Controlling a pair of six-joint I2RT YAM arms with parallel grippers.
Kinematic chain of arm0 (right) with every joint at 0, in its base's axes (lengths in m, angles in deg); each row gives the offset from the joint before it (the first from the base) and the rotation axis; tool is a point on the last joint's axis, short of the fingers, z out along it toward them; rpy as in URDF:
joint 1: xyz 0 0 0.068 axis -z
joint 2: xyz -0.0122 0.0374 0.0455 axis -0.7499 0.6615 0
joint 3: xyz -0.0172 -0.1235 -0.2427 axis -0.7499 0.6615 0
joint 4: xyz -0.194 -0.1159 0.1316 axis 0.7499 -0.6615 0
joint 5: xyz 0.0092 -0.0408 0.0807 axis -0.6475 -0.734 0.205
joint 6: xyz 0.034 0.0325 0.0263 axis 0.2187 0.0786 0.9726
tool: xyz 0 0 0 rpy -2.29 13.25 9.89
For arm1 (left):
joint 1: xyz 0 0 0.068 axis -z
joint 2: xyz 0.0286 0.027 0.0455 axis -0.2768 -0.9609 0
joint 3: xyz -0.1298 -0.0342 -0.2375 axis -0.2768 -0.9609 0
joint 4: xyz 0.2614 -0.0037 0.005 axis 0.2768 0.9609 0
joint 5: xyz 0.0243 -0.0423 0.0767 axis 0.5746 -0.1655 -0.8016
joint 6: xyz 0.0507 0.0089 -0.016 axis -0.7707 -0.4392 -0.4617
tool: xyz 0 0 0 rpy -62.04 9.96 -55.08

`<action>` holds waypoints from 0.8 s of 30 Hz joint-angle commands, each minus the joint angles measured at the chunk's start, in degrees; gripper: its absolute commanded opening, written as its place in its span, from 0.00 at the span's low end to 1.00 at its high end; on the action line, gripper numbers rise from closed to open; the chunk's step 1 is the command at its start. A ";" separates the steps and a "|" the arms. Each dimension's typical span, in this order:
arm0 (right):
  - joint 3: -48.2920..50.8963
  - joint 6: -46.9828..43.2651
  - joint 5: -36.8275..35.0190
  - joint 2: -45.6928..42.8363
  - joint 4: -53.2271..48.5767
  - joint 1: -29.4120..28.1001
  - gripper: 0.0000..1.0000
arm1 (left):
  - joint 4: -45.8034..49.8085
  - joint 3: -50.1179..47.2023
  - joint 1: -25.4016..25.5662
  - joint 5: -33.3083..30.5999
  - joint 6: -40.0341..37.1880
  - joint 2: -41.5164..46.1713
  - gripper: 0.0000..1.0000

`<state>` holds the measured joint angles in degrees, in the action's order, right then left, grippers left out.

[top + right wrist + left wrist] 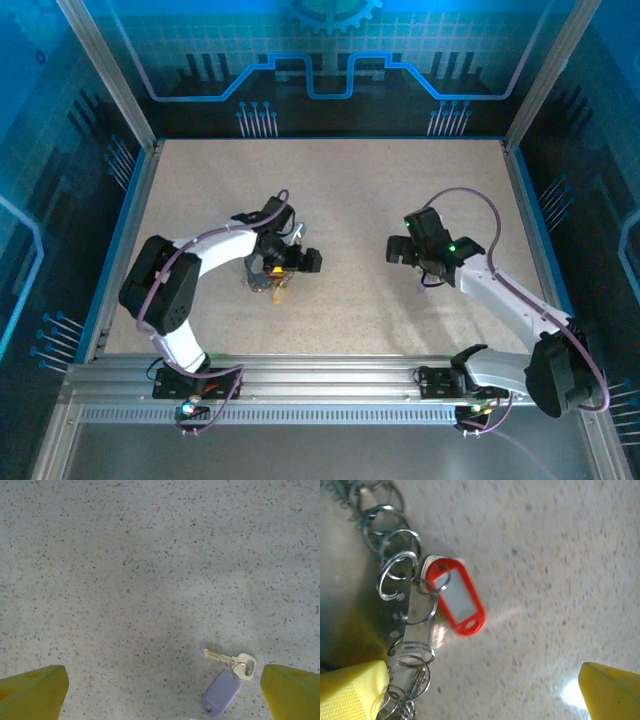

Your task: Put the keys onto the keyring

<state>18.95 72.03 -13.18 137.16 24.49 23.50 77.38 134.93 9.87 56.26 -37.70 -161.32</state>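
The red-tagged key (462, 602) lies left of the desk's middle, hooked to a keyring chain (395, 575) of steel rings. The lilac-tagged key (227, 680) lies right of middle. Both arms bend low; the left gripper (485, 682) and right gripper (165, 685) gape wide, empty.

Your speckled table (340, 200) bears a red key tag (461, 602) and a chain of rings (395, 575) just before the left gripper (482, 692) — a lilac-tagged key (227, 680) before the right gripper (165, 692).
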 commanded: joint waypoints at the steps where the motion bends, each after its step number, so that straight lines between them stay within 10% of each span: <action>1: -4.86 -0.88 2.91 3.78 0.49 -0.58 0.98 | 3.40 -2.84 1.53 0.58 2.31 5.09 0.99; 11: -18.87 -3.95 28.75 22.74 1.29 -3.75 0.58 | 4.26 -10.88 2.61 -5.70 9.29 25.33 0.99; 24: -24.89 19.56 44.67 39.42 18.63 -15.08 0.65 | 12.89 -8.09 -17.71 -0.89 19.43 36.64 0.99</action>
<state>-4.59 83.50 27.05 174.12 37.78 9.82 85.40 124.28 -6.05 52.76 -20.39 -125.80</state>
